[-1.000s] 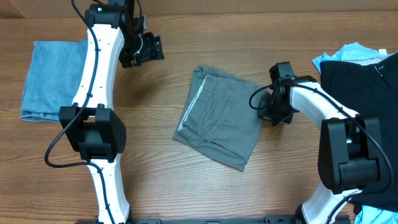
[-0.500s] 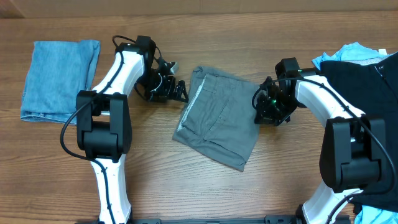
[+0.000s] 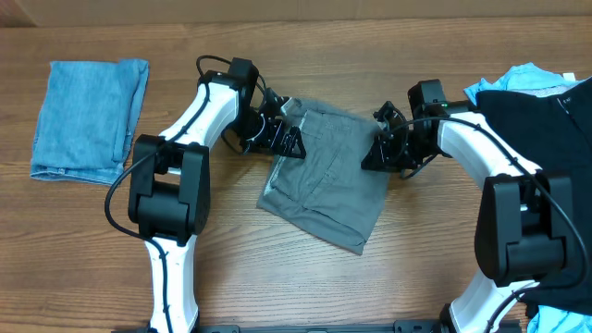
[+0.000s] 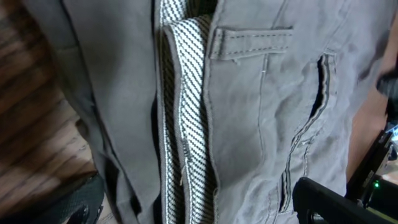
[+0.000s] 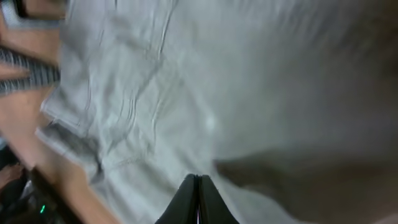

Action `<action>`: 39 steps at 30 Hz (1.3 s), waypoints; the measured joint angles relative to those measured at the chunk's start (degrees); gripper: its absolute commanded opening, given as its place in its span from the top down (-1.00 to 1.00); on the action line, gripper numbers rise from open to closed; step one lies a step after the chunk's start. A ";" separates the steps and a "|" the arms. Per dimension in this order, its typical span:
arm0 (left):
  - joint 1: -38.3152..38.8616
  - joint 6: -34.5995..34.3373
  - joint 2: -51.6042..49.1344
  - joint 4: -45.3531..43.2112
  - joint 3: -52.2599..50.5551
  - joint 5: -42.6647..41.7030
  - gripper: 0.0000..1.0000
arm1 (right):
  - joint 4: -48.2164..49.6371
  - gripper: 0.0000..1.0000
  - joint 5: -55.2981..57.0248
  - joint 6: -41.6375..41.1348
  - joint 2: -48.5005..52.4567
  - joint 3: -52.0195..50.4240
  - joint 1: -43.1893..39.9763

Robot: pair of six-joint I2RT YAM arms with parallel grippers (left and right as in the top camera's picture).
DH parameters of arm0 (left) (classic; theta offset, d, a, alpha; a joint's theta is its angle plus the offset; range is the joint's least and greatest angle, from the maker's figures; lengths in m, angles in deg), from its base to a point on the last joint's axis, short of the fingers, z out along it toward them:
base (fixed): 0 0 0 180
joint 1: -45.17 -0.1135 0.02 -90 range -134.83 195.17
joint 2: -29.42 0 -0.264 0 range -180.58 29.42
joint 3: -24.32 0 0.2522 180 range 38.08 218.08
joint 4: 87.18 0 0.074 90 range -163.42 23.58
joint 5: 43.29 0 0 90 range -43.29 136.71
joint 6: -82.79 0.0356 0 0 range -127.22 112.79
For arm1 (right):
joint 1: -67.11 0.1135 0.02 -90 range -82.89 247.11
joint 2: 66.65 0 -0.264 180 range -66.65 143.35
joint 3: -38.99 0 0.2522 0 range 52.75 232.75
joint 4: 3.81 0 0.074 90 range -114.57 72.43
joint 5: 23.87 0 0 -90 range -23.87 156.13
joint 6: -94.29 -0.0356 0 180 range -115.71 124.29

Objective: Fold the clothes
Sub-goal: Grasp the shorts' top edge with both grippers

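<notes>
The clothes nearest me are grey shorts (image 3: 328, 180), lying folded and wrinkled in the middle of the table. My left gripper (image 3: 282, 139) is open at their upper left edge. In the left wrist view its fingers (image 4: 336, 202) stand wide on either side of the striped waistband lining (image 4: 186, 106), with the left gripper (image 4: 199, 211) holding nothing. My right gripper (image 3: 375, 155) is shut at the shorts' right edge. In the right wrist view the right gripper (image 5: 198, 198) has its tips pressed together over the blurred grey shorts (image 5: 186, 93), and no cloth shows between them.
A folded blue denim piece (image 3: 88, 118) lies at the far left. A black garment (image 3: 546, 157) covers the right side, with a light-blue garment (image 3: 518, 79) behind it. Bare wooden table (image 3: 277, 268) runs along the front.
The left arm swung in from the back left to the shorts' waistband, and its jaws opened wide. The right gripper shifted a little left onto the shorts' right edge, still shut.
</notes>
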 measured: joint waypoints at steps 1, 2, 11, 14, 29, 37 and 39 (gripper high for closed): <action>0.00 -0.07 0.33 -0.76 -0.63 -0.17 -1.00 | 1.73 0.92 0.94 -1.38 0.02 -0.04 0.42; 0.00 -0.11 0.63 -1.57 -1.29 -0.39 -1.00 | 3.10 0.92 1.86 -2.51 0.04 -0.09 0.85; 0.04 -1.79 3.58 -8.79 -7.98 -3.32 -1.00 | 12.26 0.92 7.48 -9.75 1.20 -4.04 3.85; 0.44 -1.81 3.61 -8.85 -8.28 -4.02 -1.00 | 15.10 0.92 7.98 -11.13 1.20 -6.12 4.11; 4.61 -4.33 4.22 -9.42 -8.52 0.20 -0.63 | 18.12 0.92 7.96 -12.61 1.20 -8.41 4.09; 5.84 -5.90 3.96 -9.53 -8.94 2.14 0.14 | 18.12 0.92 7.93 -12.76 1.20 -8.48 4.11; 6.25 -6.19 3.63 -9.66 -9.29 2.69 0.25 | 18.08 0.92 7.93 -12.76 1.20 -8.48 4.09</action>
